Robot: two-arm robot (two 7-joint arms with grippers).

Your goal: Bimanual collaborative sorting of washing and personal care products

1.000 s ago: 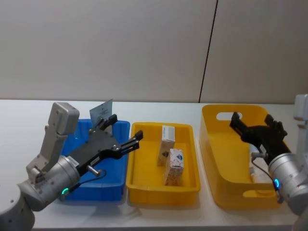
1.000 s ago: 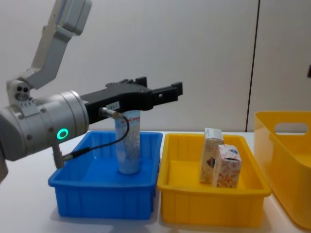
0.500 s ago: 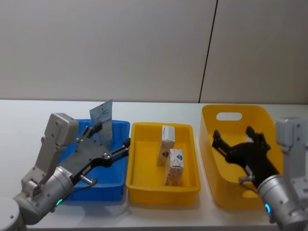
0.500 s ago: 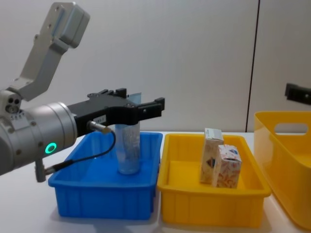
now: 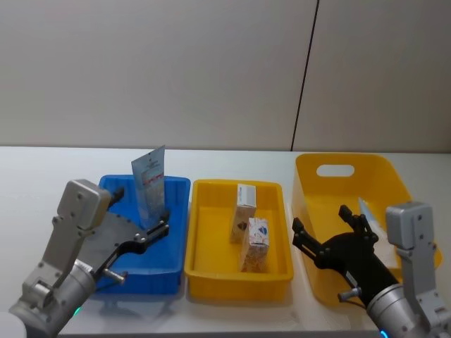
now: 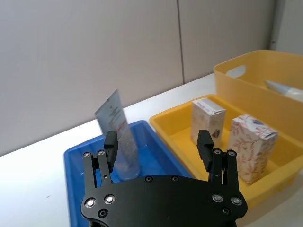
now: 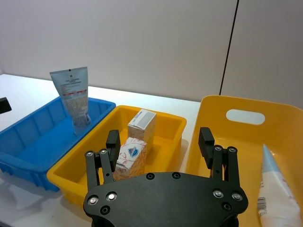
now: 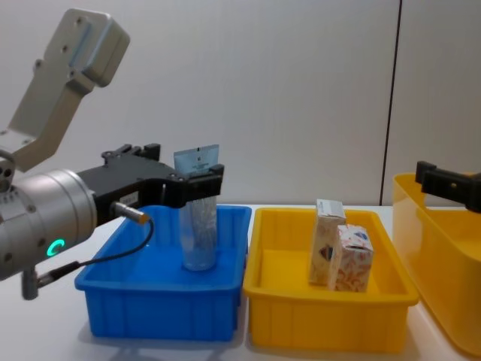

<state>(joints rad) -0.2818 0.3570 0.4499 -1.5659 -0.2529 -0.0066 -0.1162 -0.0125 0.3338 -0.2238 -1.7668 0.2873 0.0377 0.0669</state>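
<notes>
Standing tube (image 5: 150,184): upright in the blue tray (image 5: 176,205), crimped end up, tilted a little; pale blue with red print.
Left gripper (image 6: 157,141): left of the middle yellow tray (image 5: 211,236), above the blue tray's near part, short of the standing tube; fingers wide apart, holding nothing.
Blue tray: just beside the middle yellow tray's left wall.
Boxes: two white patterned ones inside the middle yellow tray, both on end, the far box (image 5: 246,200) just behind the near box (image 5: 256,243).
Yellow bin (image 5: 310,176): right of the middle yellow tray, deeper, with a handle slot.
Lying tube (image 7: 273,189): flat on the yellow bin's floor.
Right gripper (image 7: 159,137): right of the middle yellow tray, above the yellow bin's near side; fingers spread, empty.
</notes>
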